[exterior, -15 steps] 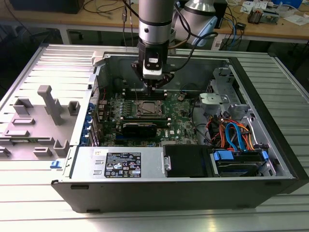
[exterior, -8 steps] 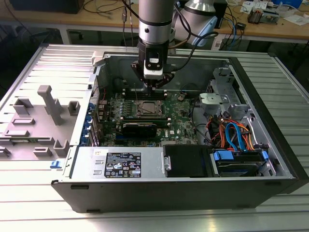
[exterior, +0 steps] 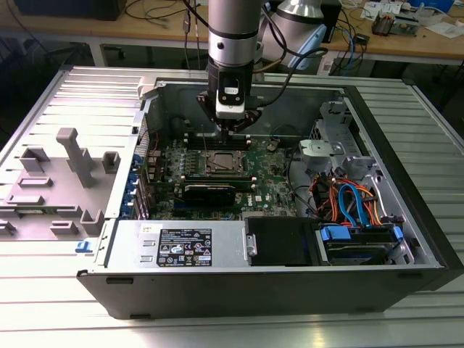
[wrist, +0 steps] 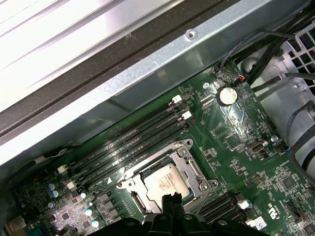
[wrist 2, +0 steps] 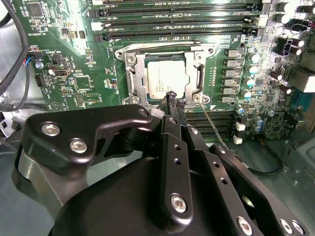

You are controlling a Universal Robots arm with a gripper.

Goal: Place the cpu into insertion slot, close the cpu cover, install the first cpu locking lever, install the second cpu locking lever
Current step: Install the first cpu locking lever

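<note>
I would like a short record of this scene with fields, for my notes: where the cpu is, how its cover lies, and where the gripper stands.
cpu: lies flat in the window of its cover, metal top showing
cpu cover: down over the chip's edges
gripper: tips together at the cover's edge, just above the chip's border; nothing seen between them
lever: thin metal rod beside the cover, slanting away from it; cannot tell if latched
computer case: open on top, green board inside
</note>
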